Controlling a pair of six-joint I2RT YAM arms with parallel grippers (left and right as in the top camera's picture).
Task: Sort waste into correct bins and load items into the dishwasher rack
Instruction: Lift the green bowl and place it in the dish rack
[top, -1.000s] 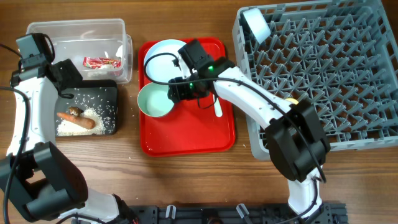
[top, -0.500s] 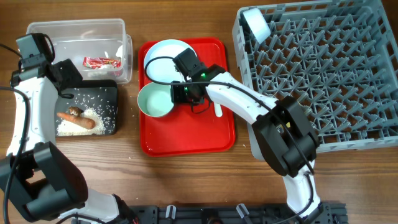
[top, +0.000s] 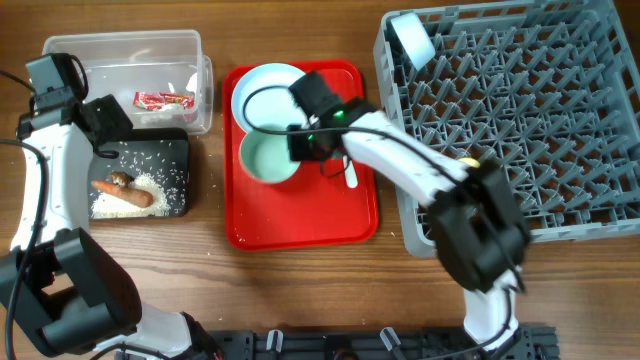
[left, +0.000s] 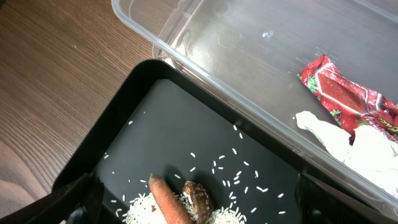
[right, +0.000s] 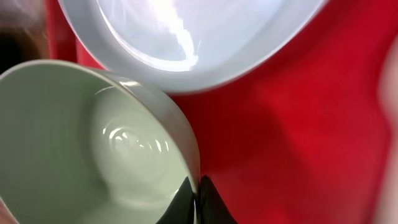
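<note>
Right tool (right: 196, 198) clamps the pale green bowl (right: 74, 137) by its rim, light blue plate (right: 186, 31) just beyond; left tool (top: 104, 122) gapes above the black tray (left: 124, 124).

**A robot test bench dressed as a dish-clearing station**

The views take in a single wood-grain surface (top: 300, 295), seen from straight above and from two wrist cameras. Two white-and-black robot arms, the left arm (top: 35, 190) and the right arm (top: 400, 165), rise from a black rail (top: 350, 347) along the near edge. That is lab hardware, not kitchen fittings. The props are canteen ware: a grey pegged dishwasher rack (top: 560, 120) of the commercial kind, a red serving tray (top: 300, 225), a light blue plate (top: 262, 85) and a pale green bowl (top: 265, 158). A clear tub (top: 110, 55) and a black tray (top: 170, 155) hold sorted scraps. It reads as a staged kitchen chore on a robotics bench.
</note>
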